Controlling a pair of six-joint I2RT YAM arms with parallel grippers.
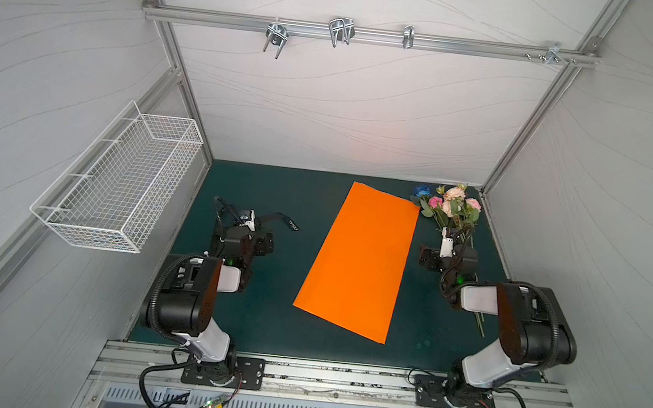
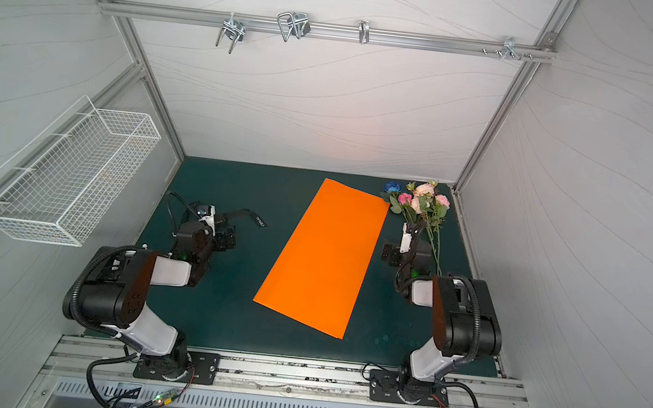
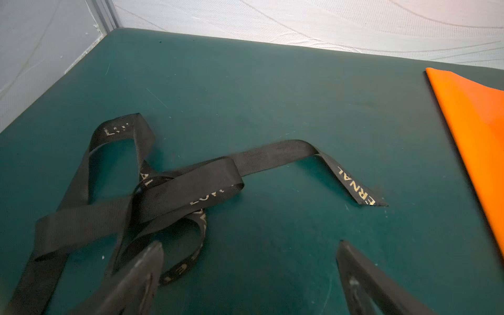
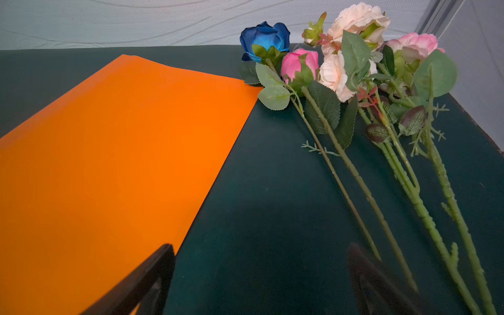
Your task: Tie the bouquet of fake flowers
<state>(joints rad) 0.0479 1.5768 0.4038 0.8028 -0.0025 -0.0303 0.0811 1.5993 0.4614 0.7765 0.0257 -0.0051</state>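
In both top views, a long rectangular orange paper sheet point(image 1: 360, 259) lies flat and askew in the middle of the dark green table mat point(image 1: 252, 322). The bouquet of fake flowers point(image 1: 452, 209) lies on the mat in the far right corner, just beside the sheet's far corner. Its blossoms point toward the back wall and its thin green stems run under the right arm point(image 1: 513, 314). A black woven ribbon with gold print point(image 1: 287, 222) lies left of the sheet, apart from it. A white wire basket point(image 1: 122, 186) hangs on the left wall.

In the left wrist view, the left gripper point(image 3: 249, 245) has its 2 fingers spread wide with nothing between them. 1 finger overlaps the ribbon's tangled loops; contact cannot be told.

In the right wrist view, the right gripper point(image 4: 261, 246) is likewise spread and empty. 1 finger is over the sheet's edge, the other, blurred, in front of the stems. The stems lie loose and fanned, and a leaf reaches the sheet's corner.
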